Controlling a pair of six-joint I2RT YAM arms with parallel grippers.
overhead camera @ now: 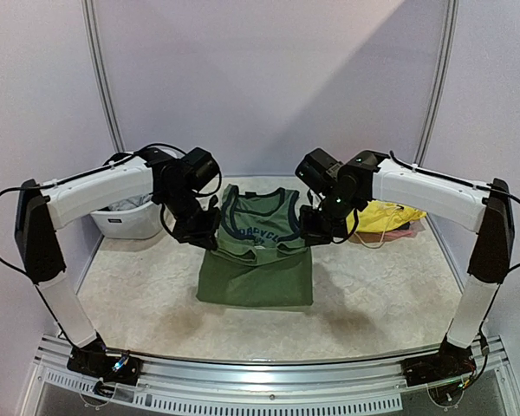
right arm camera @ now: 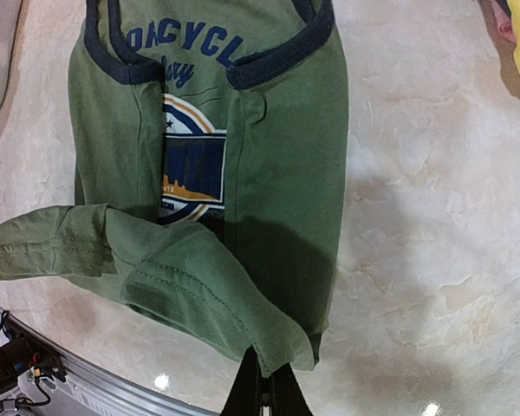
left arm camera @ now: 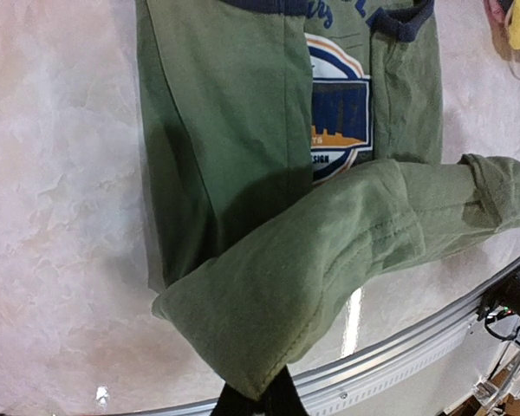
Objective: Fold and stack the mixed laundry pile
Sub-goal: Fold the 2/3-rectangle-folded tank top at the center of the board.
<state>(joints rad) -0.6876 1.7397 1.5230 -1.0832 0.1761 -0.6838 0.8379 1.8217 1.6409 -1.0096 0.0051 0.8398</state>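
- Olive-green tank top [overhead camera: 256,279]: navy trim at neck and armholes, with a chest graphic below blue lettering. It lies at the centre of the top view on the tabletop [overhead camera: 373,286], neck toward the top of the frame. Its lower hem is raised and stretched between the two arms, above the rest of the garment.
- Left pincer [overhead camera: 208,238]: pressed together on one hem corner. In its wrist view the dark fingertips [left arm camera: 262,400] meet the fabric at bottom centre.
- Right pincer [overhead camera: 312,234]: pressed together on the other hem corner, with its fingertips [right arm camera: 264,394] at bottom centre of its wrist view.
- Yellow garment [overhead camera: 390,215]: has a white drawstring [overhead camera: 377,236] and is bunched at centre right of the top view, just beyond the right pincer. Other coloured pieces lie under it.
- White plastic tub [overhead camera: 126,221]: centre left of the top view, behind the left arm.
- Tabletop: pale marbled surface.
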